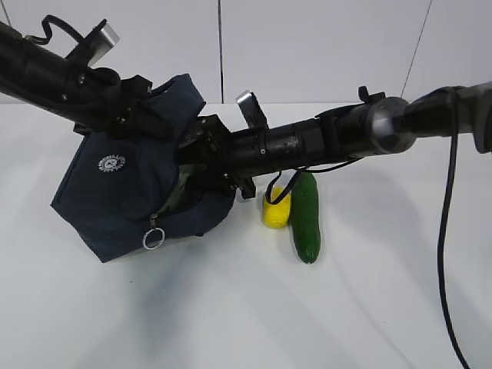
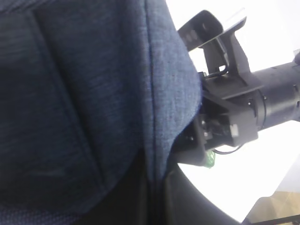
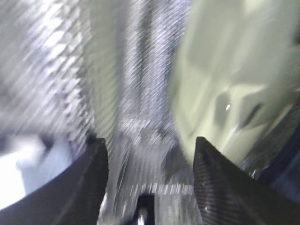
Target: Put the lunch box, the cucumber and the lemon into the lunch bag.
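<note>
The lunch bag (image 1: 131, 192) mouth is plugged by the right arm (image 1: 307, 142), which reaches across into it, so no clear way in there. Inside, the right gripper (image 3: 150, 154) has its fingers apart, foil lining on the left and the pale lunch box (image 3: 225, 93) crowding the right. The left arm (image 1: 54, 77) blocks the bag's top. The lemon (image 1: 275, 209) and cucumber (image 1: 306, 217) sit under the right arm; the table (image 1: 246, 315) in front lies open.

A plain white table (image 1: 231, 307) fills the foreground, evenly lit with soft shadows. Behind its far edge stands a pale wall (image 1: 323, 46), split into panels by thin dark vertical seams.
</note>
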`<state>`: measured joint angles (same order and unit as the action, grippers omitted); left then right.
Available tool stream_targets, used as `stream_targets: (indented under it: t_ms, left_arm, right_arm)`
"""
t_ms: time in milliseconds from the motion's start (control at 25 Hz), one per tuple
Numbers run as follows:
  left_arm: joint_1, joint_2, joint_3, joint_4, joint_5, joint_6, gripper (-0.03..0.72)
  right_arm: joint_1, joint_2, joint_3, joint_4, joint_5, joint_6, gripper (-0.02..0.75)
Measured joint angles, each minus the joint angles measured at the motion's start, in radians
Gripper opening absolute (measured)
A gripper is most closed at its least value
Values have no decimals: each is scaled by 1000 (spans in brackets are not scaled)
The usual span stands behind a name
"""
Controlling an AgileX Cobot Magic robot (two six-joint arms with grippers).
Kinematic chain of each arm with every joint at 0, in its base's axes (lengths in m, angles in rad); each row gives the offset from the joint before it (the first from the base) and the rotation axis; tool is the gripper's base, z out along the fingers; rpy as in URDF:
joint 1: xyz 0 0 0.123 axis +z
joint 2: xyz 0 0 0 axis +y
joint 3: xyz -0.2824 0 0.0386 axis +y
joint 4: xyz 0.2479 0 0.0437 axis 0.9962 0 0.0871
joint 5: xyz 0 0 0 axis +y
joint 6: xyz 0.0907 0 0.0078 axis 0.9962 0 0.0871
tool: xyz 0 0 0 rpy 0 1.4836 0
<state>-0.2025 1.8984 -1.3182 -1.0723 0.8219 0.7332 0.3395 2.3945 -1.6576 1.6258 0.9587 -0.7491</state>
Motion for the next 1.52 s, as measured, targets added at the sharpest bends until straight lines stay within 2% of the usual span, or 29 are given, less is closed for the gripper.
stream_targets:
  t_ms: [160,320,600,720,880,1000,1160,1360,1520]
  left_arm:
    - [12,0,0,0,25,0,1]
    - [56,0,0,0,70,0,1]
    - [165,0,0,0,188,0,1]
    - [205,0,0,2,229,0,1]
    - [247,0,0,17,295,0,1]
    - [267,0,0,24,336,0,1]
    - [273,0,0,27,351,0,1]
    - [273,0,0,27,353,0,1]
    - [273,0,0,27,353,0,1]
  right_arm:
    - [-4,0,0,0,99,-39,452]
    - [-15,0,-2,-2,166,-87,452]
    - [-21,-52,-2,-20,176,-89,452]
    - [-21,-117,-2,-74,156,-89,452]
    - [-21,-226,-2,-254,149,-30,452]
    - [-21,-312,-2,-443,147,55,452]
    - [-21,-410,-2,-700,147,222,452]
    - [-21,-496,-2,-956,154,413,452]
    - [-21,-529,-2,-1149,221,562,452]
